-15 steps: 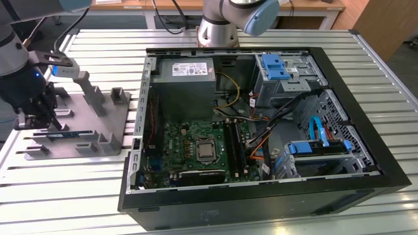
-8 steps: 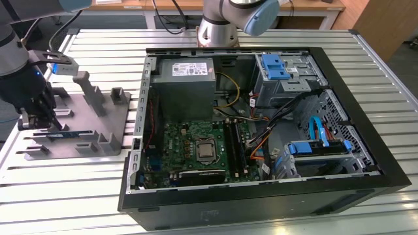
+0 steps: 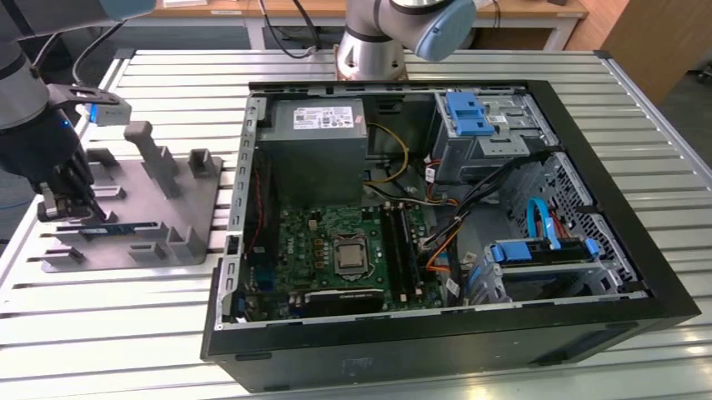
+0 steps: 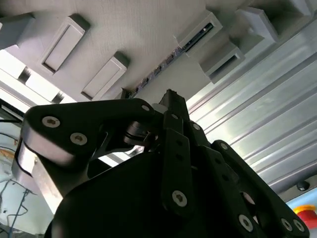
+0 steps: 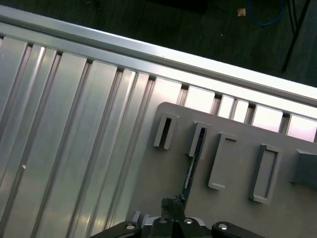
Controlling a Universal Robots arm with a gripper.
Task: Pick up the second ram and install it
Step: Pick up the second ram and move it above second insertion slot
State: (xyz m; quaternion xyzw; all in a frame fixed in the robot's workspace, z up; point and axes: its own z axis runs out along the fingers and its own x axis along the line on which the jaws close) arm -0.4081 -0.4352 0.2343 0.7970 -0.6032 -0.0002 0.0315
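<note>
The second ram (image 3: 117,227) is a thin blue stick standing on edge in a slot of the grey holder plate (image 3: 189,208), at the exterior view's left. In both wrist views the ram (image 4: 171,57) (image 5: 194,153) shows edge-on between the plate's raised blocks. My gripper (image 3: 58,204) hangs over the plate's outer part, beside the ram's near end and apart from it. Its black fingertips (image 4: 171,96) (image 5: 173,202) are pressed together, shut, with nothing between them. The green motherboard (image 3: 333,242) with its long black slots (image 3: 403,242) lies inside the open computer case.
The open black computer case (image 3: 623,250) fills the middle and the exterior view's right, with a grey power supply (image 3: 317,137), cables and blue drive brackets (image 3: 468,112) inside. The holder plate carries several upright grey blocks (image 3: 150,154). All rests on a ribbed aluminium table (image 3: 112,308).
</note>
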